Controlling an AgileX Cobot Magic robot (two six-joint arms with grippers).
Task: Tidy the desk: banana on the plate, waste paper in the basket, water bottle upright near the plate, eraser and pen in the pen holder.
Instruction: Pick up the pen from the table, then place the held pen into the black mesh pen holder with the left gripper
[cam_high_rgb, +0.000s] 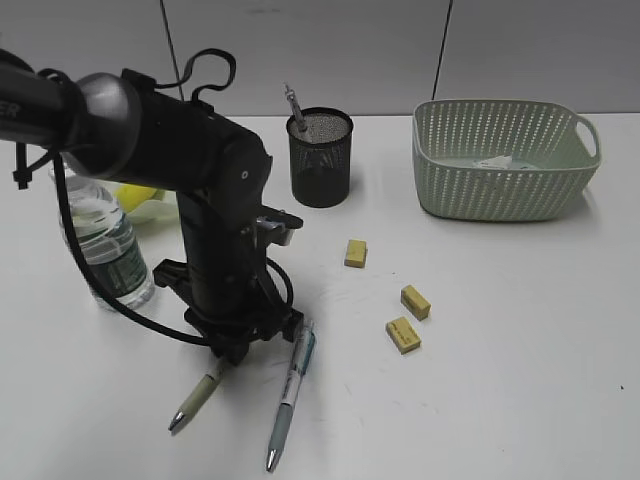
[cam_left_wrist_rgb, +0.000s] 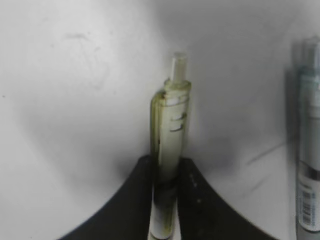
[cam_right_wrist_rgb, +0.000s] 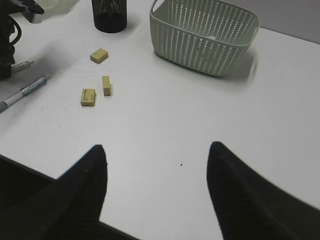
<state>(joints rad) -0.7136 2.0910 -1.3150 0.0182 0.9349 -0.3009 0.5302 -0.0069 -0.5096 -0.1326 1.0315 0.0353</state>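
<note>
My left gripper is down at the desk, shut on a pale olive pen. In the left wrist view that pen sits tight between both fingers, gripper. A blue-grey pen lies beside it. Three yellow erasers lie mid-desk. The pen holder holds one pen. Waste paper lies in the basket. The water bottle stands upright beside the banana; the plate is mostly hidden. My right gripper hangs open over bare desk.
The left arm blocks the view of the desk's left middle. In the right wrist view the erasers, the basket and the pen holder lie ahead, with the blue-grey pen at the left.
</note>
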